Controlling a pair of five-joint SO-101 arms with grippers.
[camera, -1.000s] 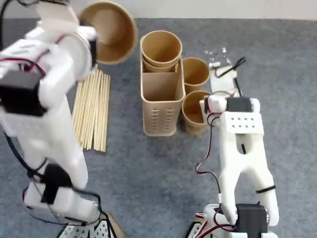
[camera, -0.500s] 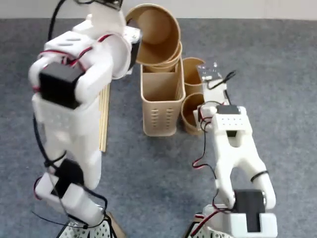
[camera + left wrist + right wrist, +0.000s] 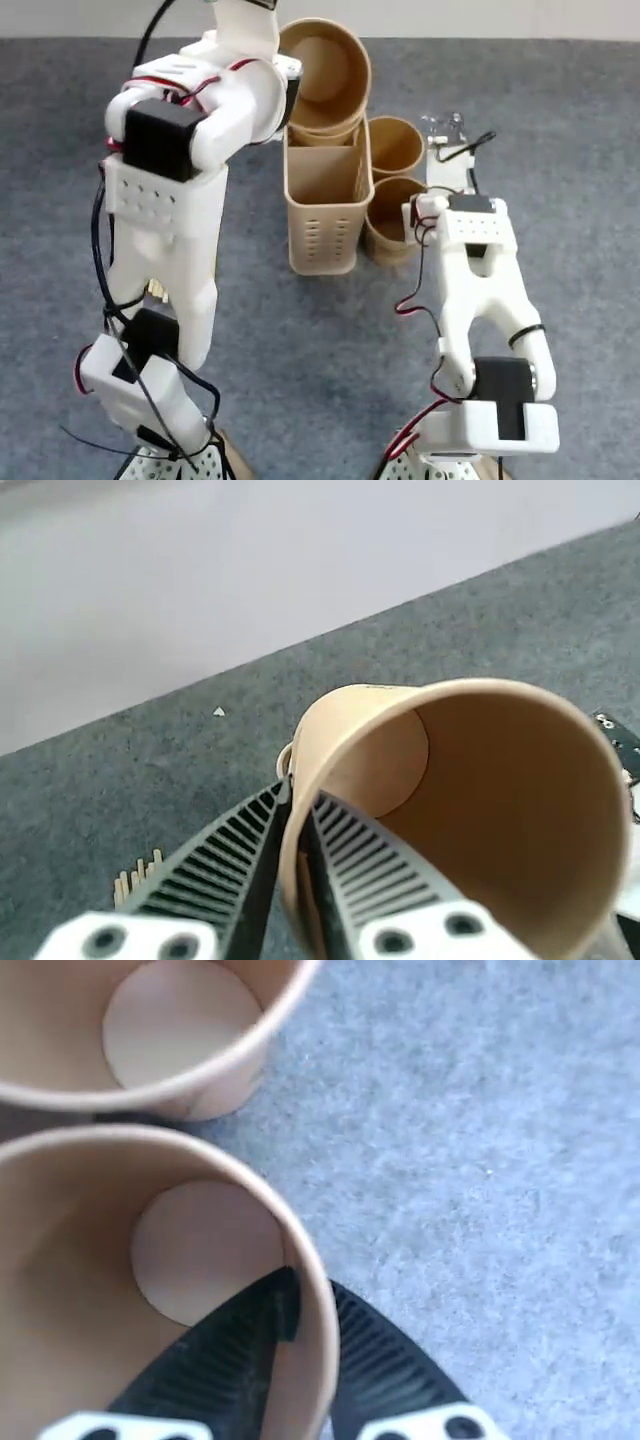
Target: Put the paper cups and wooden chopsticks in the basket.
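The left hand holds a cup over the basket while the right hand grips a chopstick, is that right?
Not quite. The right hand grips no chopstick: it pinches the rim of a table cup, as the right wrist view shows. The left hand does hold a raised cup over the basket.

Wooden chopsticks [image 3: 137, 882] mostly behind left arm [image 3: 165, 225]

Matt brown paper cups [image 3: 395, 143]; smooth beige plastic basket [image 3: 322, 235]; rough grey cloth counter [image 3: 580, 200]; ribbed black plastic left tool [image 3: 297, 800].
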